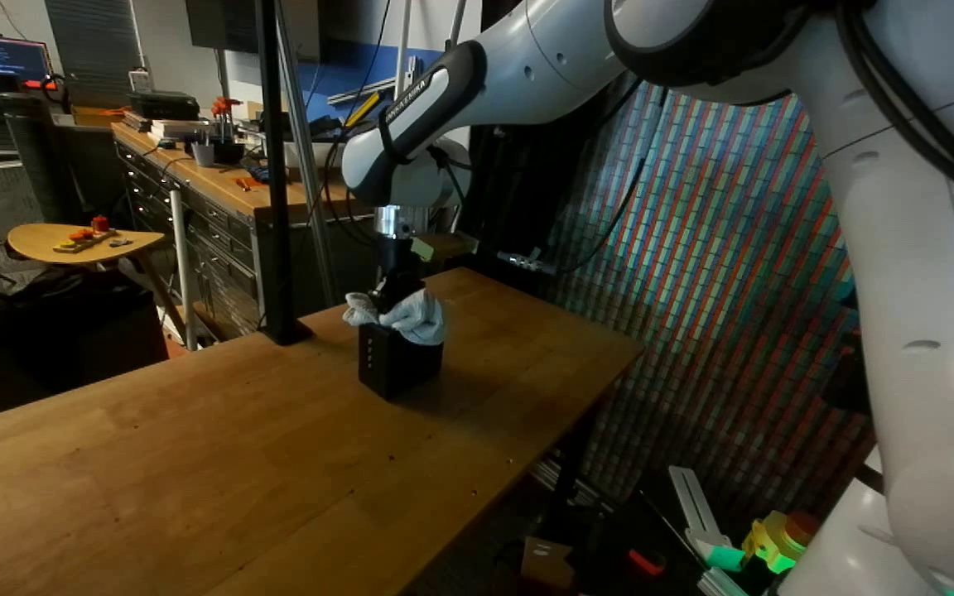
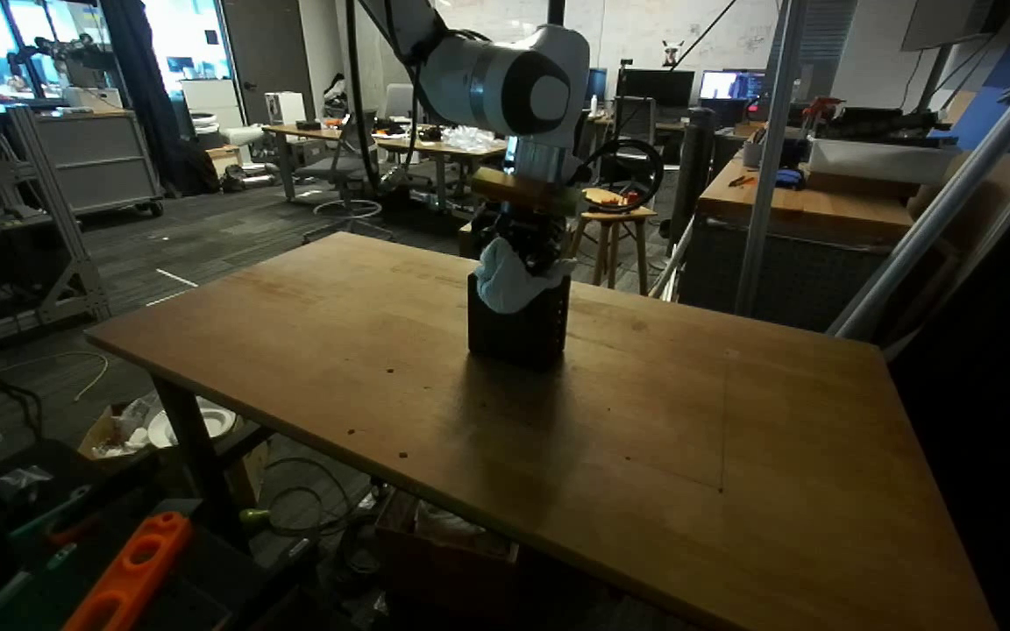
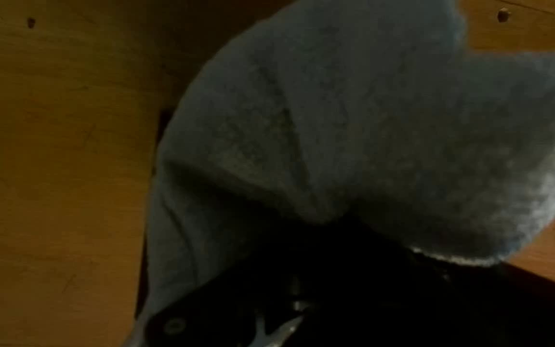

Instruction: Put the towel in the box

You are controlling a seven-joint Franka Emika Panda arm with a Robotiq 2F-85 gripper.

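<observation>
Towel (image 1: 419, 319) sat bunched over the top of the box (image 1: 402, 366), looking light, soft and safe to squeeze, with the hand (image 1: 386, 304) pinched on its folds, a good spot to hold.

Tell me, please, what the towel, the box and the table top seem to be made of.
Towel: soft fabric, perhaps terry cotton, matt; the wrist view shows a fuzzy edge and folds.
Box: rigid, black, dull, maybe plastic or painted metal; the flat walls and straight edges leave this open.
Table top: varnished wood, probably; brown grain, soft sheen.
</observation>
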